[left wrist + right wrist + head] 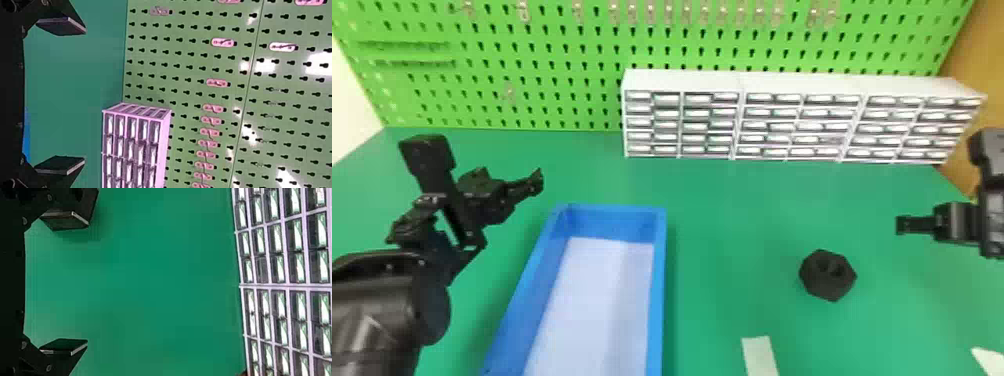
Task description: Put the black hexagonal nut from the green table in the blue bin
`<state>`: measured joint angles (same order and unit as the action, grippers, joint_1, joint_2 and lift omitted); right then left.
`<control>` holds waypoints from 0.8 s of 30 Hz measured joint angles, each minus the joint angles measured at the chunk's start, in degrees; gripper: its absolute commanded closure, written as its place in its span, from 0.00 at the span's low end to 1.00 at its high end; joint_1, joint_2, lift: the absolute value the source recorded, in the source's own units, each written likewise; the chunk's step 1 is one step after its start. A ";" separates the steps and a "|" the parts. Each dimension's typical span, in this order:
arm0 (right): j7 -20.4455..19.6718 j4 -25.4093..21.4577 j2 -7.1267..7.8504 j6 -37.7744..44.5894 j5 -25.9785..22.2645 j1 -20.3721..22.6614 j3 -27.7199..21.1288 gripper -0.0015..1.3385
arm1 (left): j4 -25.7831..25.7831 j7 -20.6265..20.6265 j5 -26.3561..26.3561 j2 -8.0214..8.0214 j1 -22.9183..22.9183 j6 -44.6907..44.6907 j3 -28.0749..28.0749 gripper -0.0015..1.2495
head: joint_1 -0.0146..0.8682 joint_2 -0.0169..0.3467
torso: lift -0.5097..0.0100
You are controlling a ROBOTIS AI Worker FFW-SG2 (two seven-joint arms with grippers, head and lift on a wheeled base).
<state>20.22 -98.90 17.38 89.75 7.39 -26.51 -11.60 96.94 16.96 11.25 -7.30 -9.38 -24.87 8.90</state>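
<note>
The black hexagonal nut (828, 276) lies on the green table (727, 240), right of the blue bin (658, 280), not touching it. The bin has a pale bottom and holds nothing where its inside shows. My left gripper (533, 183) is beyond the bin's far left corner, above the table; in its wrist view the left gripper (84, 95) is open, its fingers wide apart. At the right edge my right gripper (904, 225) stands to the right of the nut and farther back. Its wrist view has the right gripper (87, 283) open over bare green surface.
A white drawer cabinet (742, 82) stands along the table's back, before a green pegboard (532, 65) with hooks. Near the front lies a pale strip (760, 356), with another white piece (989, 360) at the lower right.
</note>
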 measured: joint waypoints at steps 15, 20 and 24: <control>0.00 5.60 -3.40 -4.09 1.13 -2.38 2.22 0.17 | 0.00 0.01 -0.04 -0.06 -0.11 -0.09 -0.04 0.10 | 0.77 0.14 | 0.79; 0.00 6.39 -4.23 -4.40 2.30 -2.95 3.80 0.17 | 0.00 0.02 -0.14 -0.05 -0.18 -0.09 -0.17 0.10 | 0.77 0.14 | 0.79; 0.00 6.79 -4.85 -3.58 3.30 -3.11 4.81 0.17 | 0.00 0.01 -0.18 -0.05 -0.20 -0.09 -0.24 0.10 | 0.77 0.14 | 0.79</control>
<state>20.21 -92.11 12.53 86.17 10.69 -29.62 -6.79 96.94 16.98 11.07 -7.35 -9.58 -24.96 8.66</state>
